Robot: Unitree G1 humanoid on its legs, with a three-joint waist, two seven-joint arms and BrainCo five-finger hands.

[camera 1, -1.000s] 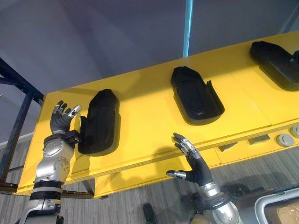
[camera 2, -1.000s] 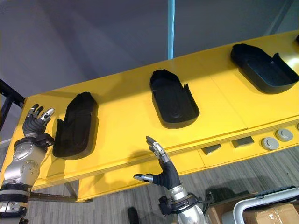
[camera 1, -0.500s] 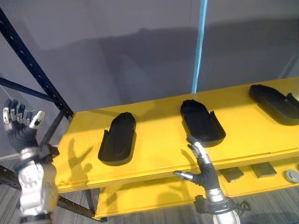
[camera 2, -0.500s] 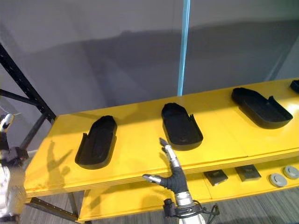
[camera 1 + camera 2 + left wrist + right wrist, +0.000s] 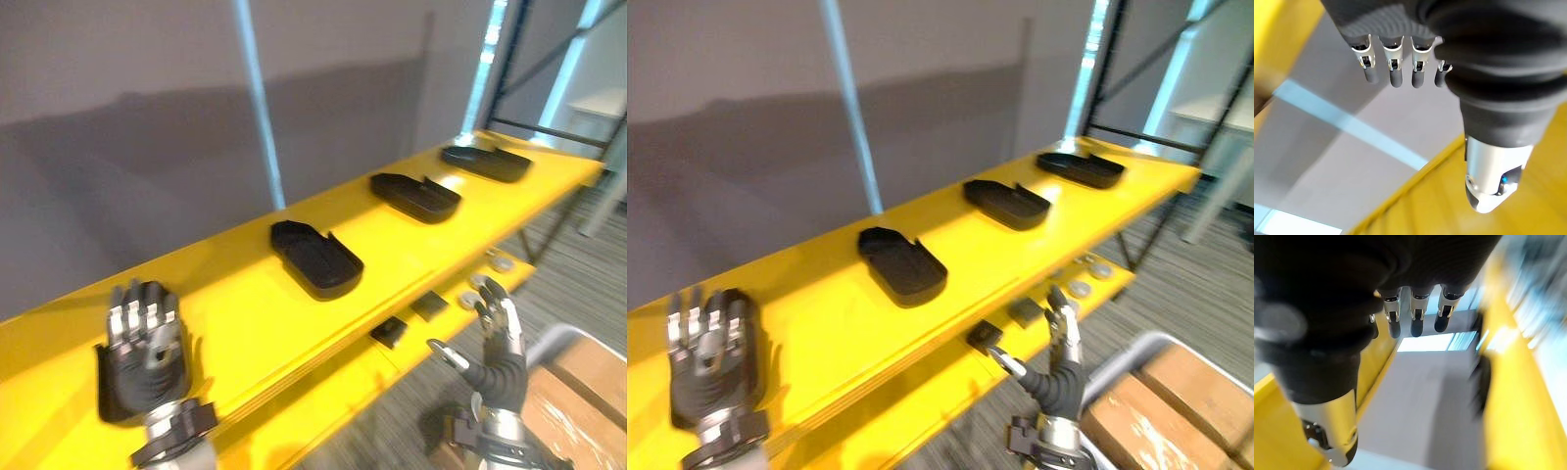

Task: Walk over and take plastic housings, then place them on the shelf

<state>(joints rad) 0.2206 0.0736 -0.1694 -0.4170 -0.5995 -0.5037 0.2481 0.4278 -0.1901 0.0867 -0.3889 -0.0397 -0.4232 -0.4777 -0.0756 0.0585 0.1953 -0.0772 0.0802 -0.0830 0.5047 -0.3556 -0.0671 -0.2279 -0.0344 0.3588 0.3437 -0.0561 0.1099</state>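
Turning the head has swung the whole view along the shelf [image 5: 245,323], so the changed angle is camera motion; the housings themselves have not moved. What has changed is your left hand [image 5: 145,352]: a second ago it sat right beside a housing, and now it is raised above the shelf with fingers straight and nothing in them. Your right hand [image 5: 498,362] is held up in front of the shelf, fingers spread, also empty. I judge that placement done, and you are free to fetch more.

Count three housings in plain sight, all resting on the shelf top: the nearest housing [image 5: 315,259], the middle housing [image 5: 414,196] and the far housing [image 5: 485,163]. Whether a fourth lies behind your left hand, I cannot tell. The lower shelf [image 5: 323,392] carries two dark blocks [image 5: 389,331] and at least two grey discs [image 5: 1080,289].
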